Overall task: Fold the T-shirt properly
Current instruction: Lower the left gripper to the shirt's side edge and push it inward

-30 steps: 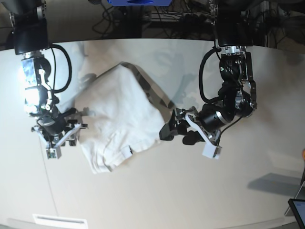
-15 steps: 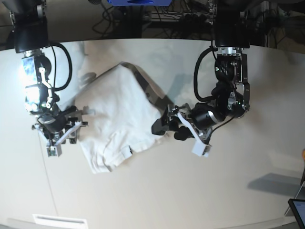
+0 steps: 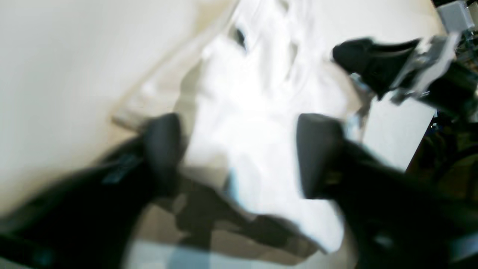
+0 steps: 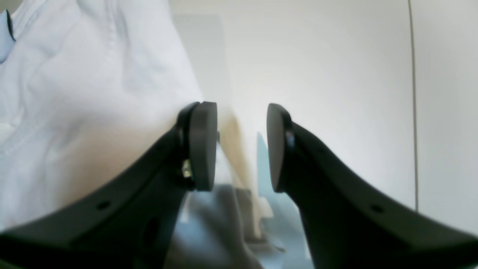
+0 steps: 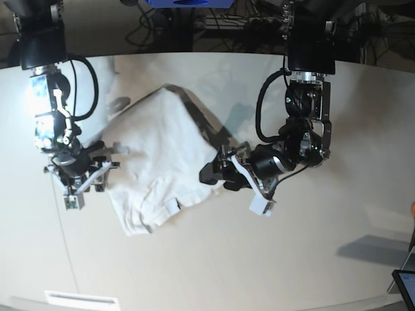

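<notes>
I see the smooth off-white tabletop (image 5: 272,259) carrying the crumpled white cloth T-shirt (image 5: 159,162) at centre-left. My left gripper (image 3: 239,153) straddles its edge, jaws apart. My right gripper (image 4: 242,147), jaws parted, sits beside the cloth.

Both arms (image 5: 305,123) are black with white brackets and looped black cables along their sides. Each gripper (image 4: 241,147) has two black curved fingers (image 4: 149,194) ending in flat rounded pads (image 4: 203,145). A small white block sits beside the left gripper (image 5: 217,173).
</notes>
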Robot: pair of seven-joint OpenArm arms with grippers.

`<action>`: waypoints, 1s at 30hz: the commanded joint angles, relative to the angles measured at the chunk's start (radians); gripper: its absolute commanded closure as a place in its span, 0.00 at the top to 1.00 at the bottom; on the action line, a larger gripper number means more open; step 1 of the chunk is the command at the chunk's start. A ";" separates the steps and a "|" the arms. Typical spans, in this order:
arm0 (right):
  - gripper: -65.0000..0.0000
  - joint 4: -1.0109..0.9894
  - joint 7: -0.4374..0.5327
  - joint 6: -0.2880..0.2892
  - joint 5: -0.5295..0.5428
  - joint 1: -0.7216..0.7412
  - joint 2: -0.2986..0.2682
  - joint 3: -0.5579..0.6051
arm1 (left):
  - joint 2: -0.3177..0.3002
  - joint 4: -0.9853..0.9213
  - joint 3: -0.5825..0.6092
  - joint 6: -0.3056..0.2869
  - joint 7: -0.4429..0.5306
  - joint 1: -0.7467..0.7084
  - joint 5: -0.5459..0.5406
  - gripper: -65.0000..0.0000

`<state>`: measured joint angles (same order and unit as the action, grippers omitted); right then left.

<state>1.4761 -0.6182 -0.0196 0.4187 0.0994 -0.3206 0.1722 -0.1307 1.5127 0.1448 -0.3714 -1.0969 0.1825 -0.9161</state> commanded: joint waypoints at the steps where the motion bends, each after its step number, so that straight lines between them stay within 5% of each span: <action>1: 0.33 0.015 0.025 0.000 0.001 0.023 -0.010 -0.007 | -0.002 0.009 -0.001 -0.008 0.022 0.025 -0.021 0.46; 3: 0.33 0.015 0.025 0.000 0.001 0.023 -0.010 -0.006 | -0.002 0.007 0.006 -0.008 0.034 0.036 -0.021 0.36; 12: 0.33 0.015 0.025 0.000 0.001 0.021 -0.010 -0.004 | -0.004 0.006 0.006 -0.008 0.047 0.041 -0.019 0.35; 18: 0.33 0.015 0.025 0.000 0.001 0.021 -0.010 -0.007 | 0.007 0.006 0.000 -0.008 0.048 0.041 0.104 0.00; 30: 0.33 0.015 0.025 0.000 0.001 0.021 -0.010 -0.009 | 0.065 0.006 -0.004 -0.008 0.047 0.079 0.203 0.00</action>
<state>1.4761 -0.6186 -0.0200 0.4187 0.0990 -0.3206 0.1722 -0.0692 1.5013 0.1436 -0.3714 -1.0756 0.2340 -0.6918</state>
